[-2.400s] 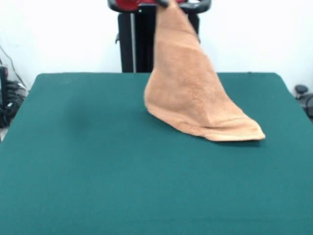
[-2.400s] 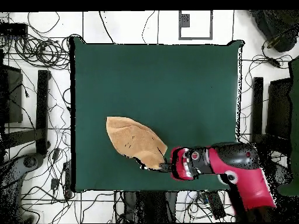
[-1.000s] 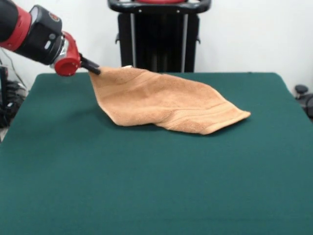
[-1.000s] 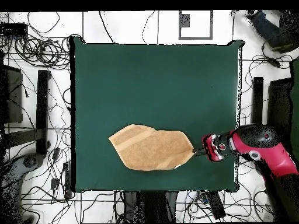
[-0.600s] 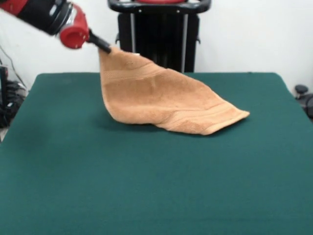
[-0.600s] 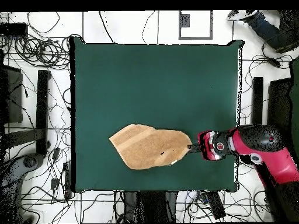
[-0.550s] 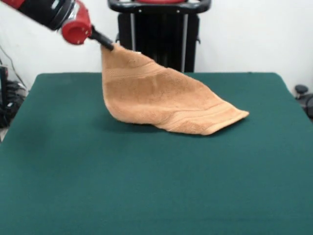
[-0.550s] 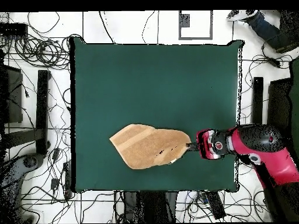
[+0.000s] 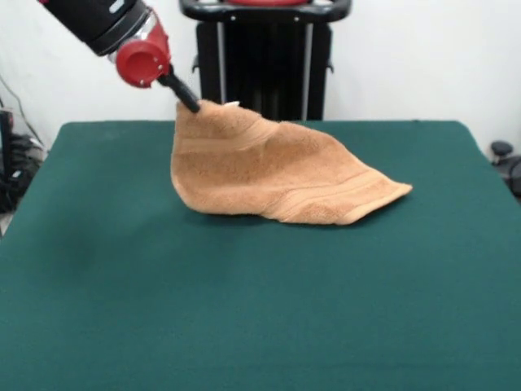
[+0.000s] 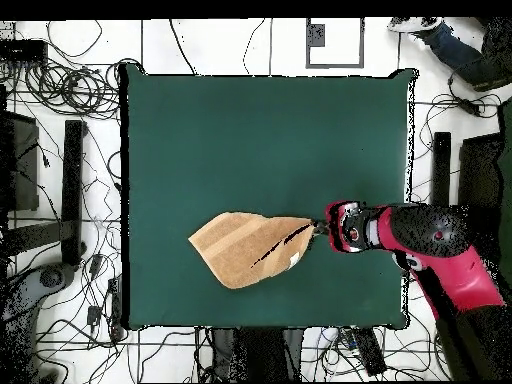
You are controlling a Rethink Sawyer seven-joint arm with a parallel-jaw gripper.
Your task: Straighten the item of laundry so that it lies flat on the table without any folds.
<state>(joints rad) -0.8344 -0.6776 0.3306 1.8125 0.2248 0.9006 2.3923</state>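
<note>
towel (image 9: 277, 171) sits on the far half of the green table (image 9: 244, 309) in the front view, one corner lifted and the rest draped down onto the cloth surface. the end effector (image 9: 192, 104) is clamped on that raised corner, its black tips pinching the fabric at the towel's upper left peak, above the table. behind the tips sits a red collar and then the black and red arm (image 9: 106, 20), which comes in from the upper left of the picture.

from the held corner the towel slopes down to the right and ends in a pointed tip that lies flat on the table. its left edge hangs nearly straight down from the grip and curls under where it meets the surface. woven bands run across it, one near the held corner and another along the lower edge near the front. the cloth is doubled over itself, not spread out.

in the overhead view the towel (image 10: 245, 250) shows as a leaf-like shape with a broader end toward the end effector (image 10: 318, 230) and a pointed end away from it, lying nearer the table's bottom edge than its top, with bare green table (image 10: 260, 130) all round it. the arm (image 10: 420, 245) reaches in from the right side. cables (image 10: 60, 90) lie on the floor around the table.
</note>
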